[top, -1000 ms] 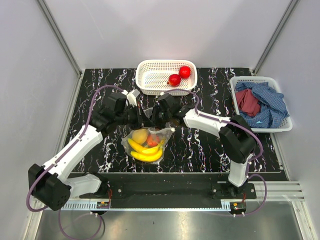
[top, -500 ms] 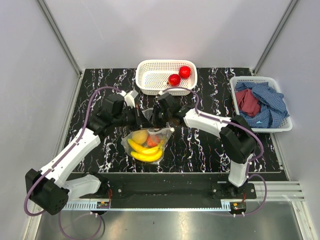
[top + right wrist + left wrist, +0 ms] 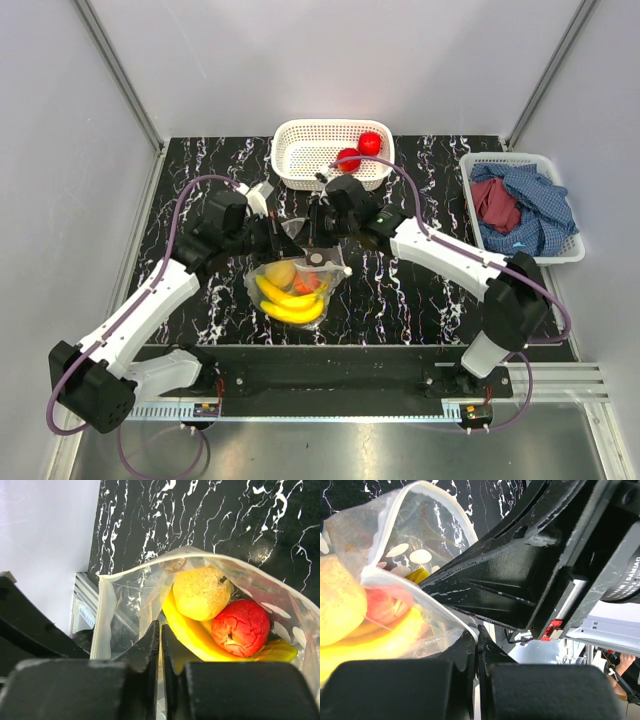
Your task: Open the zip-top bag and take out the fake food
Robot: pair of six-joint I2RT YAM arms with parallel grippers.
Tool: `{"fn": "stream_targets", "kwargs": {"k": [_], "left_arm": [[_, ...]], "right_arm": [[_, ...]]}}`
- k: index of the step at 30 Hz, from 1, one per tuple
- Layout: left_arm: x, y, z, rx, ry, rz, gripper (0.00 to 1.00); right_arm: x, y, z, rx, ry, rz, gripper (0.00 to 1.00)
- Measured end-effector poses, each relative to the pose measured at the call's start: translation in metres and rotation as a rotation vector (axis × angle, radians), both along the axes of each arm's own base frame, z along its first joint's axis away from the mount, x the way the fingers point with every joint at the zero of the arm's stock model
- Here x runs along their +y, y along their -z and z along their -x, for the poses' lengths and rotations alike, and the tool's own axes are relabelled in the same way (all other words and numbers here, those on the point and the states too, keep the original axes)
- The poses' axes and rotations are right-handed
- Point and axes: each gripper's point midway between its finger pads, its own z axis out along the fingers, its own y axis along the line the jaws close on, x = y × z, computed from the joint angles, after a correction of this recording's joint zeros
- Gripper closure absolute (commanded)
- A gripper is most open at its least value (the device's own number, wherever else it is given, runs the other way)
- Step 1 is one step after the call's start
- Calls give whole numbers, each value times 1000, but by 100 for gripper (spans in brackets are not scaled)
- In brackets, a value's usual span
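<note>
- Near the middle of the black, white-veined worktop [image 3: 420, 290], a clear, polka-dotted zip-top bag [image 3: 296, 290] rests with its mouth turned toward the far edge. I hold it by one lip.
- My left jaws are pressed fully together on one lip of the mouth. My right jaws are all but closed, reaching into the open mouth and holding nothing.
- The mouth is already parted. My right wrist view looks straight in at the fake food: a yellow-orange round plastic fruit [image 3: 202, 594], a glossy red apple-like piece [image 3: 240, 627] and a yellow plastic banana bunch [image 3: 190, 636] beneath them.
- The step in hand, as I judge it, is widening that mouth. The lips should be drawn apart level and low, so the floppy pouch neither tips nor lifts.
- The thin film could slip from my left pinch. The right side must reach in while the left holds its lip up.
- At the far edge stands a white plastic mesh basket [image 3: 290, 160] holding two red round fruits [image 3: 349, 158].
- At the right edge, well apart, a second white basket [image 3: 565, 255] holds a blue checked cloth [image 3: 535, 205] and a dark red cloth [image 3: 497, 205].
- In the way: both wrists crowd over the mouth, and the right arm [image 3: 540, 565] fills my left wrist view.
- The far basket sits just beyond my jaws, leaving little room to pull that way.
</note>
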Motion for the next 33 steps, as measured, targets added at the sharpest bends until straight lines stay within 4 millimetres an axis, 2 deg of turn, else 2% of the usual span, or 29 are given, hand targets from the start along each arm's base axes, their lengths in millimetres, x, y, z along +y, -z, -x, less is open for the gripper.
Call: {"fn": "stream_targets", "kwargs": {"k": [4, 7, 8, 11, 15, 21, 25, 30, 33], "left_arm": [[0, 2, 0, 6, 2, -3, 100], [0, 10, 2, 38, 7, -19, 100], [-1, 13, 2, 50, 9, -27, 100], [-2, 27, 3, 96, 22, -55, 100], [-3, 40, 4, 133, 42, -79, 100], [-3, 56, 6, 176, 57, -113, 100], [-7, 56, -5, 138, 56, -102, 100], [-9, 58, -10, 124, 54, -98, 100], [-10, 58, -11, 118, 55, -95, 100]], "right_arm": [[4, 16, 2, 40, -26, 29, 71], [5, 43, 2, 87, -44, 81, 64], [4, 53, 2, 102, -48, 104, 56], [-4, 76, 3, 128, -62, 170, 44], [-13, 95, 5, 141, -83, 224, 39], [-15, 123, 9, 165, -146, 273, 30], [-14, 144, 23, 219, -205, 298, 25], [-15, 159, 31, 249, -236, 323, 24], [-15, 159, 31, 244, -240, 324, 32]]}}
